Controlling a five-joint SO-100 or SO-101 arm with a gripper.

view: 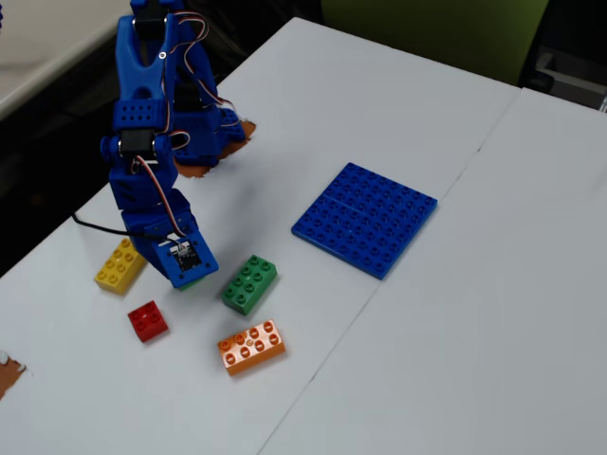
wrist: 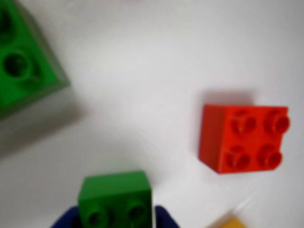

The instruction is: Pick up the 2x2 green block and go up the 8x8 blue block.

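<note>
In the wrist view the 2x2 green block (wrist: pixel 115 197) sits at the bottom edge, studs toward the camera, with a blue finger on each side of it. My gripper (wrist: pixel 116 219) is shut on it. The fixed view shows the gripper (view: pixel 190 275) low over the white table, a sliver of the green block (view: pixel 199 282) showing under its tip. Well to the right in that view, the 8x8 blue block (view: pixel 365 218) lies flat on the table, apart from the gripper.
A longer green brick (view: pixel 249 282) lies just right of the gripper. A red brick (view: pixel 148 320), a yellow brick (view: pixel 119 264) and an orange brick (view: pixel 251 346) lie around it. The arm's base (view: pixel 204 133) stands at the back left.
</note>
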